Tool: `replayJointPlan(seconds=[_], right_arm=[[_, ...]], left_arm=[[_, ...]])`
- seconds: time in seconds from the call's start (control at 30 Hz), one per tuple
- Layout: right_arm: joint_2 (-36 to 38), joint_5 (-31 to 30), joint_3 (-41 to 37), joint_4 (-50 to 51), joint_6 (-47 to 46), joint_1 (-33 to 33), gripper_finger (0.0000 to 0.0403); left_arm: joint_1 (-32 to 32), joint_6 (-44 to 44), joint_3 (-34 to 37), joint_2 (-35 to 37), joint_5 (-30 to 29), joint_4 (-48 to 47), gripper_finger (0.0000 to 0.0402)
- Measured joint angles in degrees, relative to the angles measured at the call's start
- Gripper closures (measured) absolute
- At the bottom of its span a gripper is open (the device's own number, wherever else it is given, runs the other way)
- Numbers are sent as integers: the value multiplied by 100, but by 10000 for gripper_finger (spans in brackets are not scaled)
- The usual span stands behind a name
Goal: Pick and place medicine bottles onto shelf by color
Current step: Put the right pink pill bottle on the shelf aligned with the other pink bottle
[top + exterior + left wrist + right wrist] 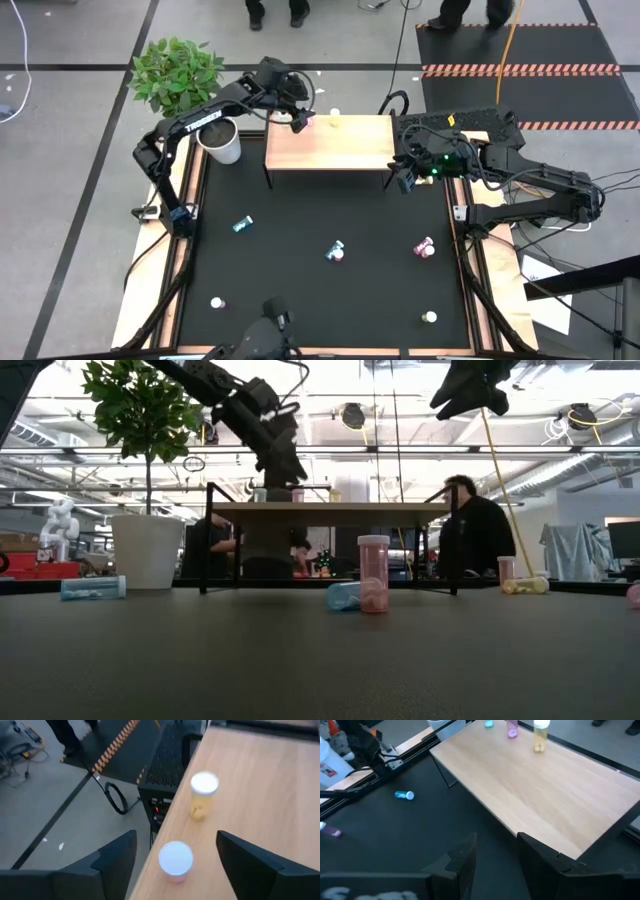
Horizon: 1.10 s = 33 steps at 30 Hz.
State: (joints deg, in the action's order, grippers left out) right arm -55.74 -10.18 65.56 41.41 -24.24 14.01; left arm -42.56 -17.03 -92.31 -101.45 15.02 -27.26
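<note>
The wooden shelf [328,143] stands at the table's far side. Three medicine bottles stand along its far edge: teal [489,724], pink [175,860] and yellow [202,795]. My left gripper [176,837] is open just above the pink one, a finger on either side of it and apart from it. My right gripper [495,850] hangs open and holds nothing, above the shelf's right end. More bottles lie on the black table: a teal one [242,224], a pink and teal pair [337,251], a pink one [424,246] and a yellow one [430,317].
A white pot [221,143] with a green plant stands just left of the shelf, under my left arm. One more bottle [216,301] stands near the table's front left. People show beyond the table's far edge.
</note>
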Motion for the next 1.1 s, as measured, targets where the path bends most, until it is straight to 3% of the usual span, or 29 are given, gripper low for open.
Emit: replayJointPlan(seconds=[0.23,0.5,0.83,1.1], right_arm=[[1,67,0,-2,96,25,266],[1,821,0,-8,-218,-168,266],[36,606,-490,-467,-903,-1826,266],[36,124,-1377,-1773,-1807,-3071,266]], left_arm=[[374,446,0,865,-4,-13,81],[1608,1370,0,1562,-638,-53,108],[3323,3398,-4,1514,-964,-312,158],[4572,4273,-2,1506,-2280,-1311,187]])
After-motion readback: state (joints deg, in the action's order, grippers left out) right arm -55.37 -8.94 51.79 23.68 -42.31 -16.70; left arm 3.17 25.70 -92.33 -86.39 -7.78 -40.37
